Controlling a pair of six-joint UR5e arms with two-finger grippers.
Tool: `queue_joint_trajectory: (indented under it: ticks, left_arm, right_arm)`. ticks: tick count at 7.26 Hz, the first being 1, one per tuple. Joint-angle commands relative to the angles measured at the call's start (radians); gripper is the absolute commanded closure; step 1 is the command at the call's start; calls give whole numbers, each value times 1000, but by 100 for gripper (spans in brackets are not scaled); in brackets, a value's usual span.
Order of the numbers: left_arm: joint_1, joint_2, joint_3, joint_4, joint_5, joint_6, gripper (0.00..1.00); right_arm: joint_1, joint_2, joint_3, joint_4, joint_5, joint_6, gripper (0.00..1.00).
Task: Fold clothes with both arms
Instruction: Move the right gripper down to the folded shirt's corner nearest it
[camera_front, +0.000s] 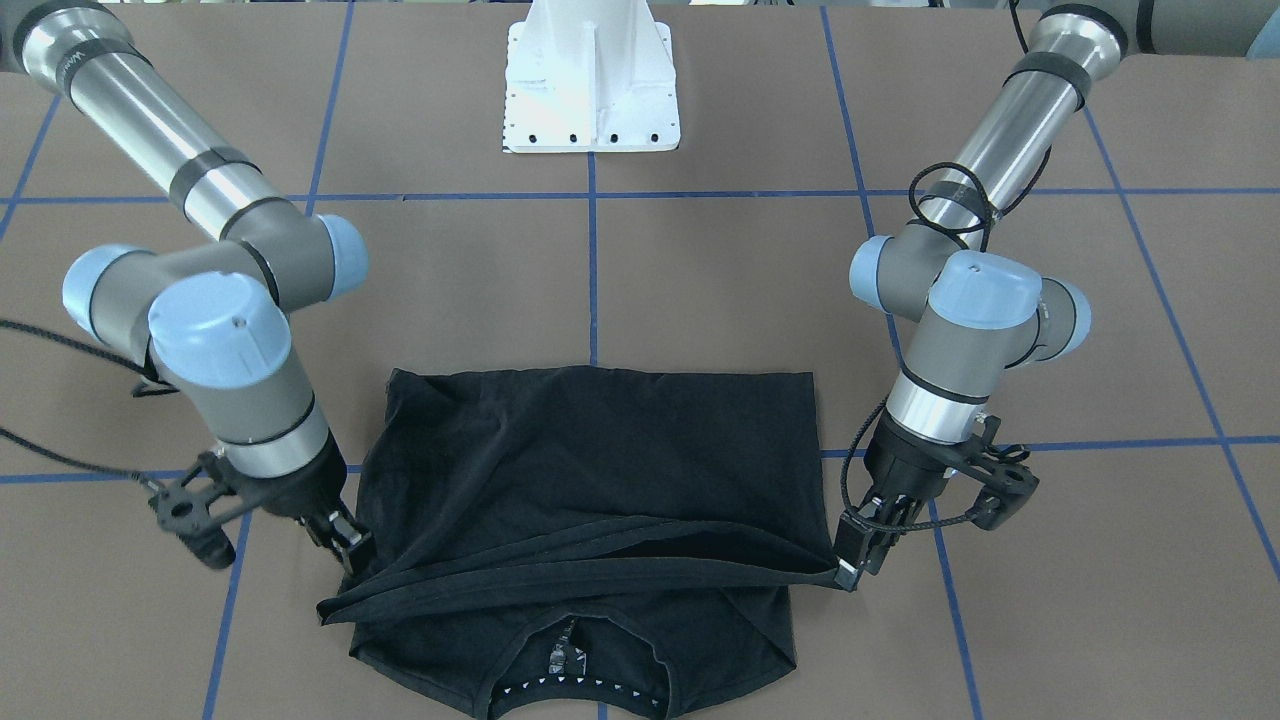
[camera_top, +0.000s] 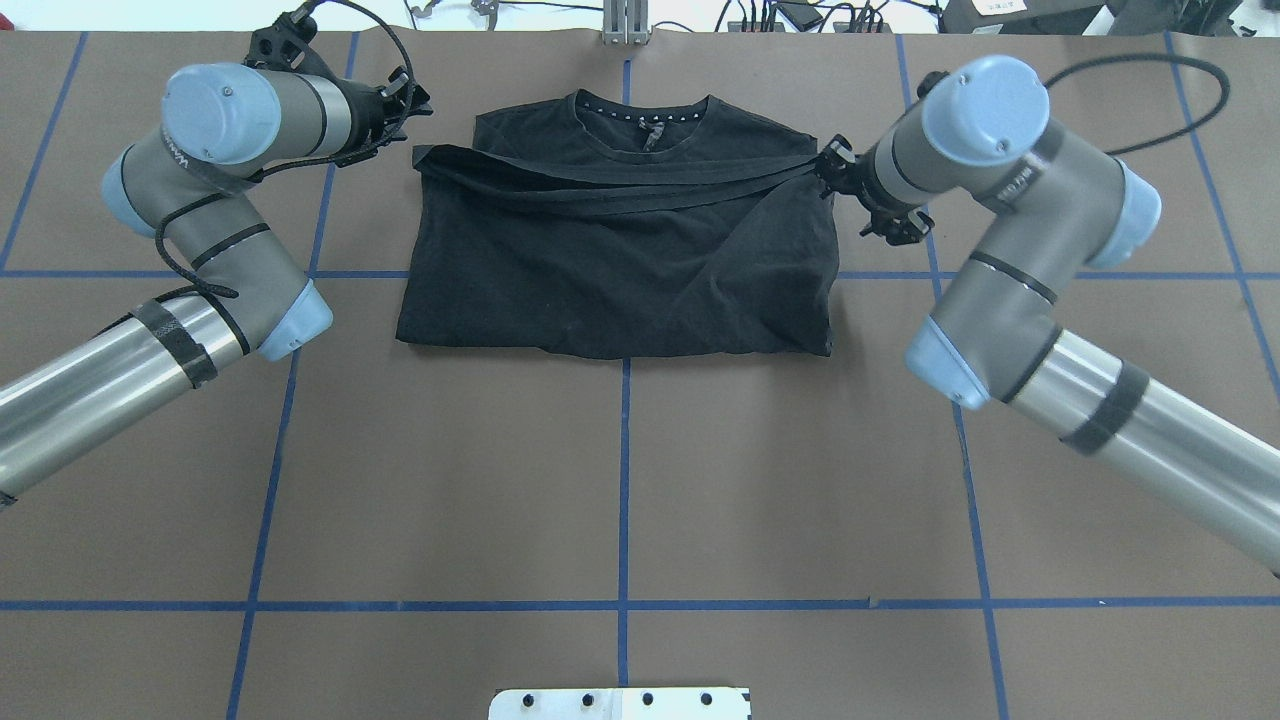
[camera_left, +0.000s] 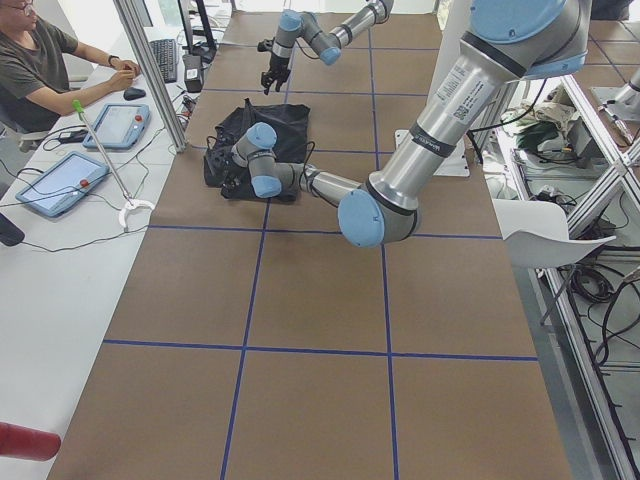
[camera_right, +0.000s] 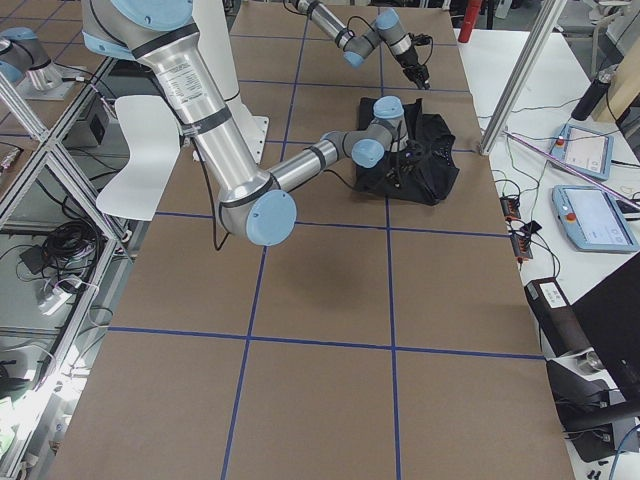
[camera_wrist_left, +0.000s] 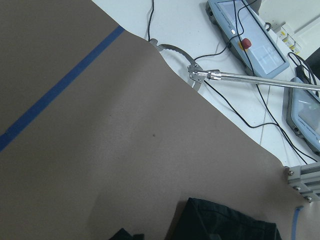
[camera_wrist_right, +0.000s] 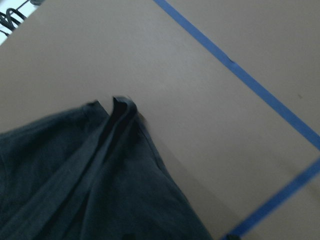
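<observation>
The black T-shirt lies flat on the brown table, collar at the far side from the robot. Its lower part is folded up over itself, and the hem is stretched as a taut band just short of the collar. My left gripper is opening at one end of that hem; it also shows in the overhead view. My right gripper is open near the other end, also in the overhead view. The right wrist view shows the released hem corner, blurred. The chest logo is hidden.
The white pedestal base stands at the robot's side of the table. Blue tape lines grid the brown surface. Past the far edge is a desk with tablets, a long reaching tool and a seated operator.
</observation>
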Motion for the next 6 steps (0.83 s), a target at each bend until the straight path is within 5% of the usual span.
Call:
queue_joint_trajectory:
  ticks: [1,2,6]
  left_arm:
    - [1,1,-3,5,0,1,47]
    - [2,1,-3,8,0,1,46]
    - [3,9,-10,9,1,-4,46]
  right_arm:
    - [-149,-123,168,0,-125,112,26]
    - [-209,-117,173,-1,-202,115,25]
    - [-263,-124,149,-1,-232,114,26]
